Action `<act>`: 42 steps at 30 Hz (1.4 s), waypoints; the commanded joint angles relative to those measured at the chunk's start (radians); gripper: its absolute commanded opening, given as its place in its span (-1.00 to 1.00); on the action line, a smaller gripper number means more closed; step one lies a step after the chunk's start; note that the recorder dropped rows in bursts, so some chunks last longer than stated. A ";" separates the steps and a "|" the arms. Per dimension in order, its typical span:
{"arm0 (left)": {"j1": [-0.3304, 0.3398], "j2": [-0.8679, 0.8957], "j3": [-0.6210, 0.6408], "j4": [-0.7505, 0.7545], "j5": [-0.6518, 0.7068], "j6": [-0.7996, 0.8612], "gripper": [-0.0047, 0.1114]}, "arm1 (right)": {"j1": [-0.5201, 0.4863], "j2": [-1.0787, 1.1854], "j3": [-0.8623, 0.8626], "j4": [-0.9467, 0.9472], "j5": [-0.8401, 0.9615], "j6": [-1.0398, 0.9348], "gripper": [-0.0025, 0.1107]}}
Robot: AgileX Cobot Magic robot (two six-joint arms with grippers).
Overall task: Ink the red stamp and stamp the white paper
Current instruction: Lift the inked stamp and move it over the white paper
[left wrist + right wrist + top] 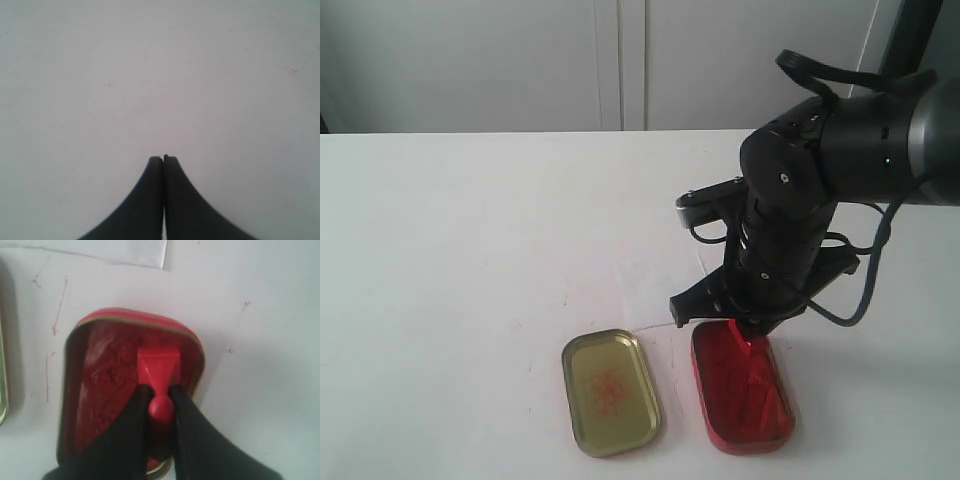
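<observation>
Red stamp (158,364), handle partly hidden, sits pinched in right gripper (159,389).

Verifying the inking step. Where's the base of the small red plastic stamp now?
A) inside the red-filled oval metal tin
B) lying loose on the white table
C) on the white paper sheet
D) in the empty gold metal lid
A: in the right wrist view the small red plastic stamp, handle pinched by the jaws of the right gripper, sits base-down within the rim of the red-filled oval metal tin.
</observation>
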 commanded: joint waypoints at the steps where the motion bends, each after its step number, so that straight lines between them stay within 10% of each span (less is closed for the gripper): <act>1: 0.001 -0.003 0.010 0.000 0.014 -0.001 -0.92 | -0.005 -0.012 0.001 -0.007 0.006 0.005 -0.96; 42: 0.001 -0.003 0.010 0.000 0.014 -0.001 -0.92 | -0.005 0.132 -0.285 -0.006 0.031 -0.031 -0.96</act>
